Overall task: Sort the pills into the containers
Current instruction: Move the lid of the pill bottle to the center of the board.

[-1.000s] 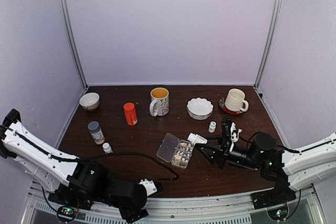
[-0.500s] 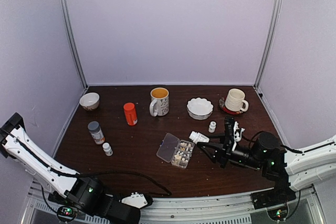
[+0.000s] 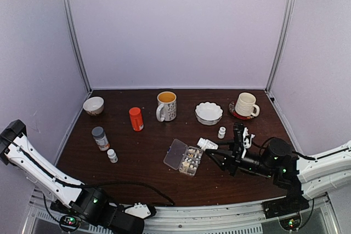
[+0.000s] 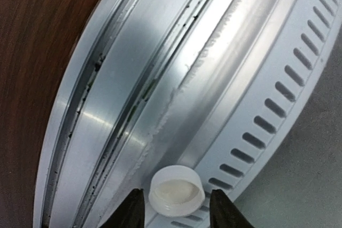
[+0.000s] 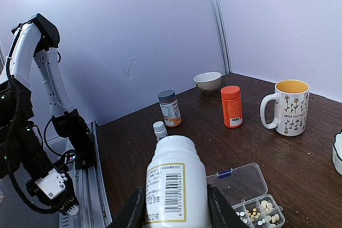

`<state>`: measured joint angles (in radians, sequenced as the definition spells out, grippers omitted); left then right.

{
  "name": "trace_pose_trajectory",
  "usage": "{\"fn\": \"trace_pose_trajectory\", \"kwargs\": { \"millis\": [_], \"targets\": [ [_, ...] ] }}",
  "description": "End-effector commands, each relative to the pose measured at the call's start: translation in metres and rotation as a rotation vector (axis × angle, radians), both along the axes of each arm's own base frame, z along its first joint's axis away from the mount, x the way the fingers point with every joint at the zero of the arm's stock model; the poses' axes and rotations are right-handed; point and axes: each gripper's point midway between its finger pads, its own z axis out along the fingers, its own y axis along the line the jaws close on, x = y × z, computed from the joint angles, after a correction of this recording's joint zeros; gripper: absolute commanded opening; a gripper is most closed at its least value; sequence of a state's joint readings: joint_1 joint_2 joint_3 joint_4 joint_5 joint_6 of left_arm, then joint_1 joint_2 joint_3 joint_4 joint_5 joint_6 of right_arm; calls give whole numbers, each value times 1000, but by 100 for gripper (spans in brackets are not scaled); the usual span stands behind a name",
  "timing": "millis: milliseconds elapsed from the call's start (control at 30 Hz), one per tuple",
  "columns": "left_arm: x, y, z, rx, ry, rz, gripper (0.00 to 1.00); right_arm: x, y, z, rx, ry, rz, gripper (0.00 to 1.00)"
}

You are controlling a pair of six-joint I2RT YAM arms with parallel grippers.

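**Where is the organizer box in relation to your pincers?**

The clear organizer box (image 3: 196,152) lies near the middle of the dark table (image 3: 148,141). Its lid (image 3: 175,153) is laid open toward my left. My right pincer (image 3: 213,149) hangs just beside the box on my right and does not touch it. My left pincer (image 4: 176,213) is well apart from it, down off the table's near edge over a metal rail (image 4: 123,110).

**And the pills?**

The pills (image 5: 264,205) sit as whitish and tan specks in the compartments (image 3: 191,163) of the box. From my right wrist they show at the lower right, past the bottle I carry. I cannot tell which colour is in which compartment.

**What is the right pincer doing?**

It is clenched on a white pill bottle (image 5: 176,185) with a barcode label, one finger pressed against each flank. The bottle's top points away from my wrist. Seen from above, the bottle pokes out toward the far right corner of the box, near it but apart.

**And the left one?**

A white cap (image 4: 176,189) lies hollow side up on the rail, right between its fingertips (image 4: 133,212). They stand close on either side of it. I cannot tell whether they are actually pressing the cap or only flanking it.
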<state>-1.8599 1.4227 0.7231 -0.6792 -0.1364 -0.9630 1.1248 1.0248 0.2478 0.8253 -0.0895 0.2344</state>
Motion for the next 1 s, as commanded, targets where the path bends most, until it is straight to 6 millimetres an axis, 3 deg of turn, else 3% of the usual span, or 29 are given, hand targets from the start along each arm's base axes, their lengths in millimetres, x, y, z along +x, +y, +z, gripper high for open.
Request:
{"fn": "trace_pose_trajectory", "kwargs": {
  "millis": [0, 167, 367, 467, 700, 833, 967],
  "targets": [
    [-7, -8, -3, -20, 23, -16, 37, 2, 1, 7, 11, -14, -3, 0],
    [-3, -6, -3, -3, 2, -10, 32, 3, 2, 7, 11, -12, -3, 0],
    [18, -14, 18, -74, -53, 37, 32, 4, 4, 7, 8, -11, -4, 0],
    [49, -16, 30, -110, -95, 95, 33, 5, 6, 6, 8, -9, -4, 0],
    [154, -25, 62, -204, -166, 324, 34, 5, 7, 3, 6, 0, -5, 0],
    [192, -33, 67, -165, -197, 367, 34, 6, 5, 4, 11, -1, -10, 0],
    [214, -54, 66, -155, -211, 346, 34, 6, 4, 3, 22, 4, -12, 0]
  ]
}}
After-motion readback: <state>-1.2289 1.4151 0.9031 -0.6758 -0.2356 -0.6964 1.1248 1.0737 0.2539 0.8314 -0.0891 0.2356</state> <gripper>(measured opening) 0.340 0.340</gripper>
